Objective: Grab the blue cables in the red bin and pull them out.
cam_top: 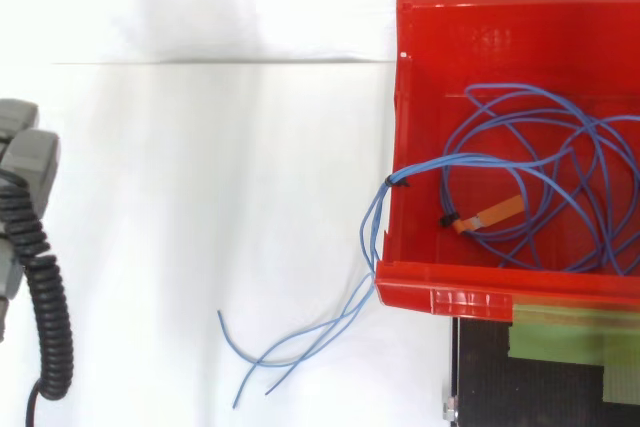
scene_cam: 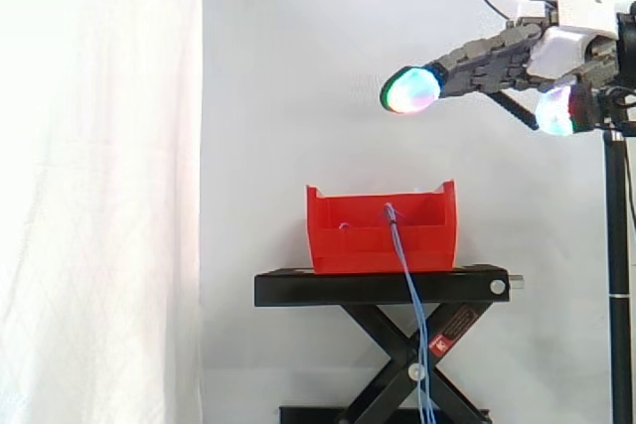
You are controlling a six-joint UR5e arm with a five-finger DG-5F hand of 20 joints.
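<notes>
The red bin (scene_cam: pixel 348 240) stands on a black stand (scene_cam: pixel 298 288). Blue cables (cam_top: pixel 520 162) lie in loose loops inside the bin, bound by black ties and carrying an orange tag (cam_top: pixel 497 211). A bundle of them climbs over the bin's wall (cam_top: pixel 440 292) and hangs down past the stand (scene_cam: pixel 405 265), with loose ends spread out below (cam_top: pixel 290 347). My hand (scene_cam: pixel 556 47) hovers high above and to the right of the bin, open, fingers stretched out towards the left, holding nothing. A grey part of the hand (cam_top: pixel 28 162) shows at the left edge of the top view, far from the bin.
A black pole (scene_cam: pixel 618 275) stands at the right edge, under the hand. Green tape (cam_top: pixel 570 332) lies on the stand beside the bin. A white curtain hangs at the left.
</notes>
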